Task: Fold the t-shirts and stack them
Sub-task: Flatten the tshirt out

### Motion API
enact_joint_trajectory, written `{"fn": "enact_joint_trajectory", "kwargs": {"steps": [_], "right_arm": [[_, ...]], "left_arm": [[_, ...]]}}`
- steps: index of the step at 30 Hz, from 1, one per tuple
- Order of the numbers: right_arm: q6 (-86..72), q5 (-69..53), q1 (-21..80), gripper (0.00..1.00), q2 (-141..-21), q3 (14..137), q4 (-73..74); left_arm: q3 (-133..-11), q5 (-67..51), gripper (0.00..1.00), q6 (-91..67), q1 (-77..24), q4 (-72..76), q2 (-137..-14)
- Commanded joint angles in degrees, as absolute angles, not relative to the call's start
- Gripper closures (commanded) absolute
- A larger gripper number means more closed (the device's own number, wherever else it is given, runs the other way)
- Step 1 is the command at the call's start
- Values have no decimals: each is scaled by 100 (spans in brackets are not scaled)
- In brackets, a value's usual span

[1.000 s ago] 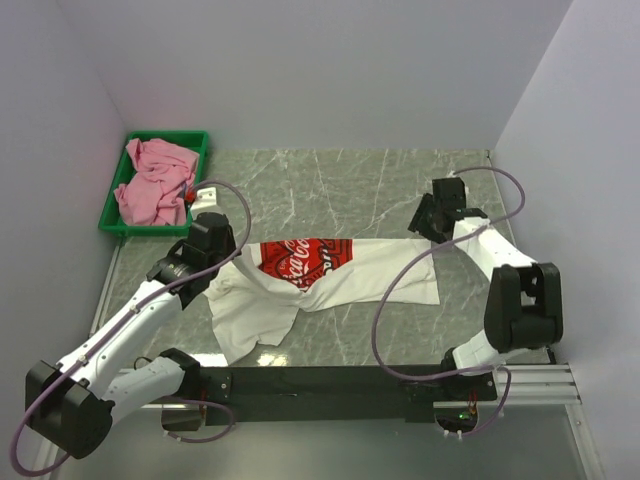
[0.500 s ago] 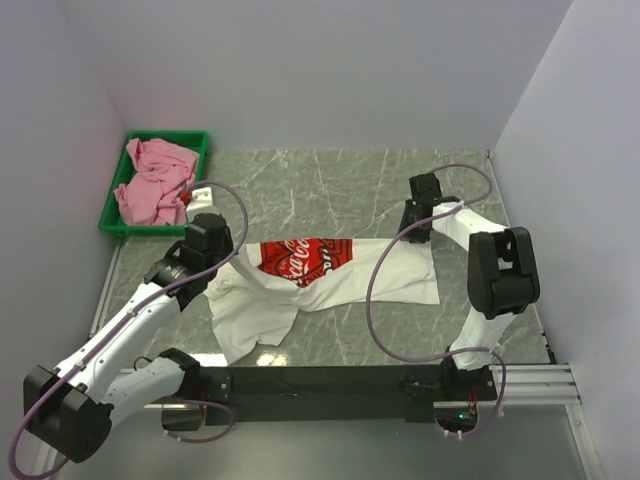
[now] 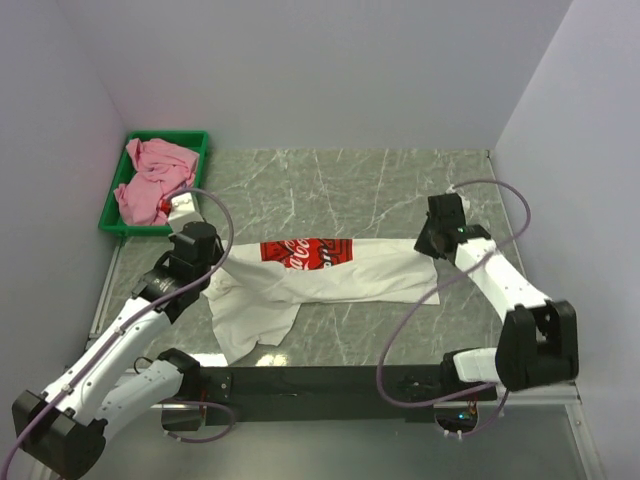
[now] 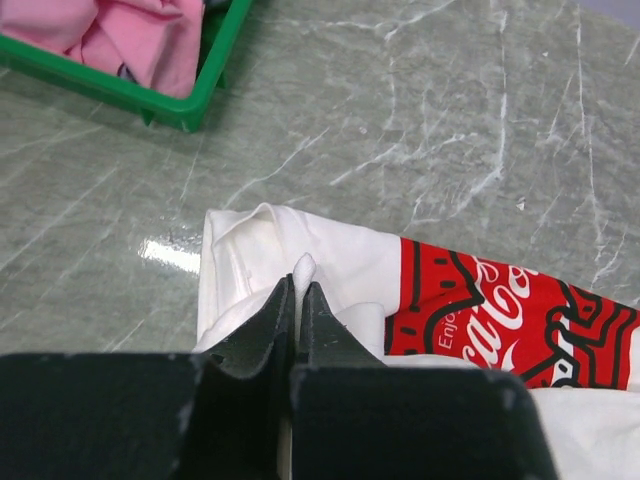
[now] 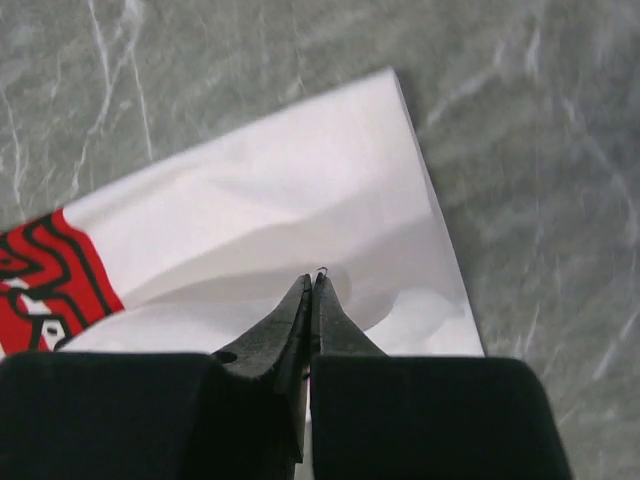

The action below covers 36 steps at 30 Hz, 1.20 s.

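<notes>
Your left gripper [image 4: 298, 290] is pinching a raised fold at the left end of the white t-shirt [image 3: 380, 275]. Your right gripper [image 5: 312, 285] is shut and empty above its right end. The pink t-shirt [image 3: 150, 180] is lying bunched in the green tray [image 3: 170, 134] beyond the left gripper.

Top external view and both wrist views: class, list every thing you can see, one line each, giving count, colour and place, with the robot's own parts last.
White fabric t-shirt with red printed graphic: one, white and red, spread across the table's middle between the two arms.
Crumpled pink fabric t-shirt: one, pink, inside the tray.
Green plastic tray: one, green, far left corner of the table.
Grey-green marbled table: one, grey-green with pale veins, under everything.
Left gripper: one, black, shut on a fold at the white t-shirt's left end.
Right gripper: one, black, shut and empty above its right end.
</notes>
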<state>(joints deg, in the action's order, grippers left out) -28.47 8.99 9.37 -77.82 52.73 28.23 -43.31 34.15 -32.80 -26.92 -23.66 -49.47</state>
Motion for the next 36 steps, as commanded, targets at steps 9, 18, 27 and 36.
{"fn": "enact_joint_trajectory", "kwargs": {"steps": [9, 18, 27, 36], "right_arm": [[-4350, 185, 668, 79, -5609, 2945, 3453], [-4464, -96, 448, 37, -4948, 2936, 3709], [-4641, -176, 448, 35, -5510, 3066, 3603], [-3201, 237, 562, 41, -6108, 3752, 3683]], "left_arm": [[-3991, 3937, 99, -4341, -2672, -3163, -4167], [-3841, 4026, 99, -4395, -2663, -2997, -3709], [-3885, 4034, 99, -4368, -2663, -3023, -3744], [-3894, 4025, 99, -4333, -2672, -2988, -3700]]}}
